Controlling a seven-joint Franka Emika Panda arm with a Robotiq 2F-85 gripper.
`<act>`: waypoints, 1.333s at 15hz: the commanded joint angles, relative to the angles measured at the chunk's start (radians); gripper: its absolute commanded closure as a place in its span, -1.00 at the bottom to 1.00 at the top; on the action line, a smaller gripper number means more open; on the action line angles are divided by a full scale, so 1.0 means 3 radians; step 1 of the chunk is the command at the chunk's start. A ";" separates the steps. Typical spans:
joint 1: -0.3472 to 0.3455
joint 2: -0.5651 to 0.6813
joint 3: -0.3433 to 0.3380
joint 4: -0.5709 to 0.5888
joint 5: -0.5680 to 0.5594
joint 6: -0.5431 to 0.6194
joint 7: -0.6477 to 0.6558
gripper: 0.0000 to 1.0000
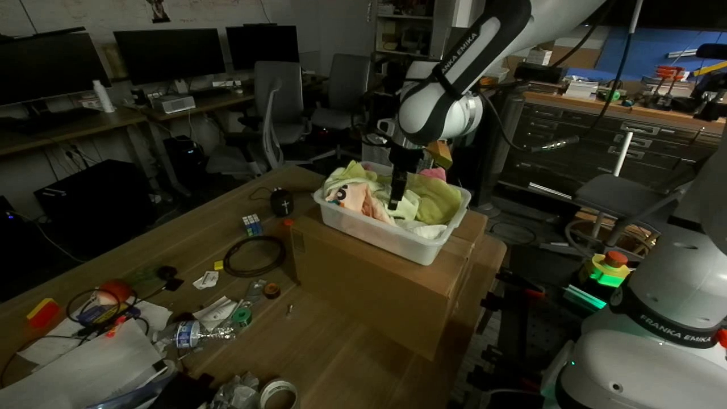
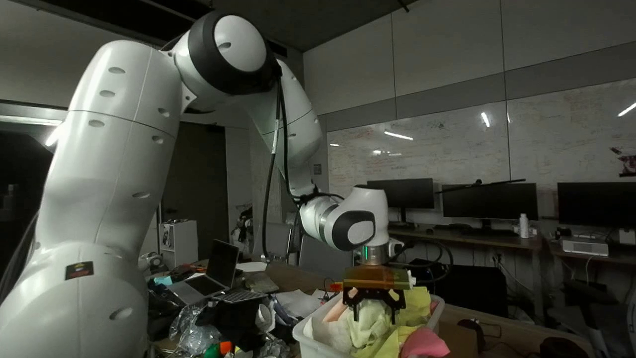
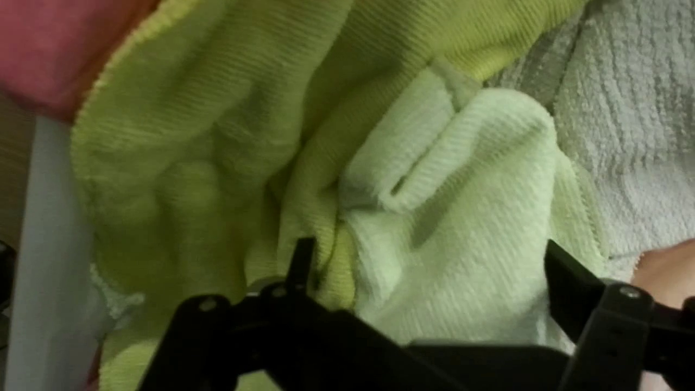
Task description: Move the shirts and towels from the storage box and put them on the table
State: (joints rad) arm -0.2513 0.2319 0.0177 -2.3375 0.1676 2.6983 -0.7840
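Your gripper (image 3: pixel 429 255) has its jaws well apart — a pale green cloth (image 3: pixel 478 244) shows between them; whether they touch it, you can't tell. Beside that lie a yellow-green cloth (image 3: pixel 179 179) and a white cloth (image 3: pixel 635 125), all in the storage box (image 1: pixel 375 233), a pink cloth (image 3: pixel 70 43) lapping its rim. It stands on a cardboard box (image 1: pixel 369 289) on your table (image 1: pixel 318 352) — and farther off, dark monitors (image 1: pixel 170 54).
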 commanded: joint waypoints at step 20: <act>0.0074 -0.0455 -0.0179 -0.0193 0.0119 -0.0058 0.0902 0.97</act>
State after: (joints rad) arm -0.2561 0.2105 -0.0259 -2.3344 0.1979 2.6858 -0.6204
